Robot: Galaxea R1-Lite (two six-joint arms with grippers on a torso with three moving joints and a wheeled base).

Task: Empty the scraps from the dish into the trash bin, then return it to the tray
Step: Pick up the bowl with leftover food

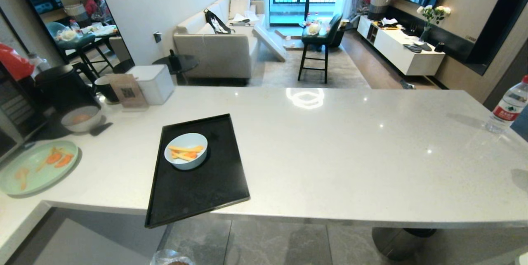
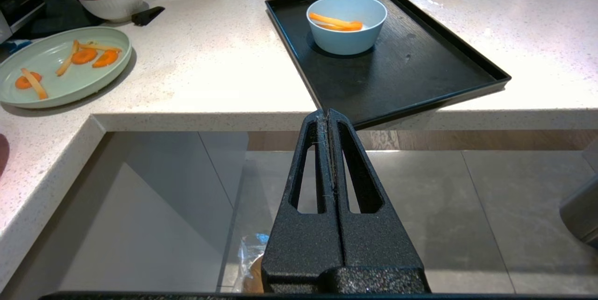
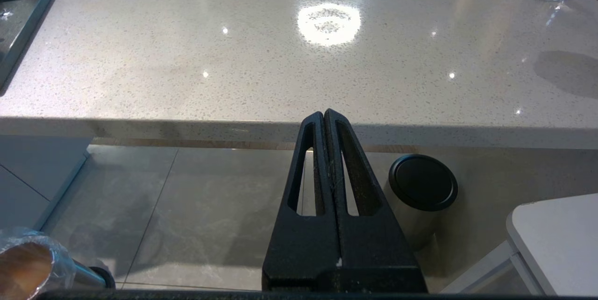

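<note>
I have both arms parked low in front of the counter (image 1: pixel 330 141): the left gripper (image 2: pixel 327 115) and the right gripper (image 3: pixel 324 115) each show fingers pressed together, gripping nothing. The dish (image 1: pixel 186 151) sits on the tray (image 1: pixel 198 190) toward its far-left corner, holding the scraps (image 1: pixel 185 153), thin yellow and orange sticks. In the head view the tray lies at about 8 o'clock from the counter's middle, and its near corner overhangs the counter edge; my judgement is that a downward push while gripping the bowl, or a heavy set-down on return, could tip or slide the tray off. The trash bin (image 1: pixel 171 258) shows only as a crinkled bag rim on the floor at 6 o'clock below the tray, so a wide swing or early tilt could drop sticks on the floor. The green plate (image 1: pixel 37 166) at 9 o'clock also carries orange pieces and could be mistaken for the target. The water bottle (image 1: pixel 506 108) at 3 o'clock bears a red label, and the brown card (image 1: pixel 128 91) a square code; I can read neither.
</note>
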